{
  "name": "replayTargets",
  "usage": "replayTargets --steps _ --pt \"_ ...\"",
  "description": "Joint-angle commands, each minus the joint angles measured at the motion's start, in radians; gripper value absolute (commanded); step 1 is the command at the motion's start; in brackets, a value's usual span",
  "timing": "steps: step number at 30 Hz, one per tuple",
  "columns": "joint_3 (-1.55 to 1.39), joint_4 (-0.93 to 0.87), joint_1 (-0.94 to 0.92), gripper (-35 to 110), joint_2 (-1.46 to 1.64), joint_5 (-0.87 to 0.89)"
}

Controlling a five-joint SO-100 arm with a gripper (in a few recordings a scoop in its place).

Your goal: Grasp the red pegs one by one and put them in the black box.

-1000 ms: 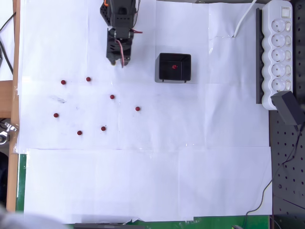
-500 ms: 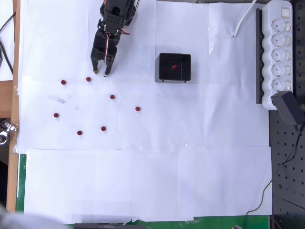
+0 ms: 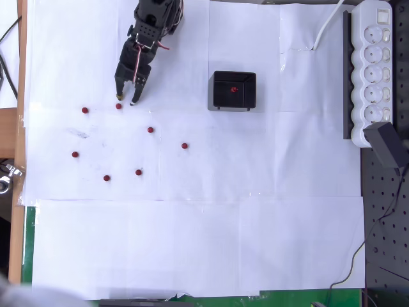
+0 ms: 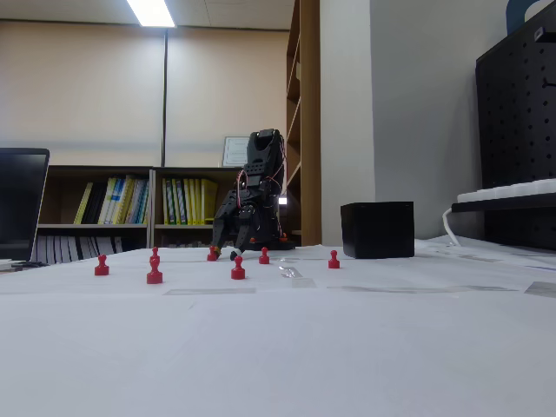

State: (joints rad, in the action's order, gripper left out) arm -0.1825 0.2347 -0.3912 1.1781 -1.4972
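One little round dark-red peg (image 3: 234, 89) already sits in the small square black box (image 3: 234, 90), off to the right of the pincer (image 3: 125, 100). Seven pegs wait on the white paper (image 3: 192, 224). The spread-open pincer hangs over the nearest peg (image 3: 118, 106), pinching nothing.

Matt white paper (image 3: 192, 243) sheets; glossy red pegs (image 4: 238, 269); matt black box (image 4: 377, 229).

**Two fixed cameras covering one white paper-covered table**

The overhead camera is looking straight down from well above the white paper-covered table (image 3: 211, 236). The fixed view is sitting near table level, facing across toward the bookshelves. Both are sharing the black two-finger gripper (image 3: 126, 100) (image 4: 228, 252), the tiny dark-red pegs (image 3: 150, 130) (image 4: 237, 268) beside it, and the small square black box (image 3: 234, 90) (image 4: 377, 229).
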Motion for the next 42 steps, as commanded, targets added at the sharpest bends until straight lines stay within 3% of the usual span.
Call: replayTargets --steps 1,31,42 --pt "-0.06 0.023 -0.009 12 0.038 -0.011" --pt "-0.166 0.028 -0.066 14 0.152 -0.003" --pt "-0.166 -0.094 -0.063 0 0.101 -0.014"
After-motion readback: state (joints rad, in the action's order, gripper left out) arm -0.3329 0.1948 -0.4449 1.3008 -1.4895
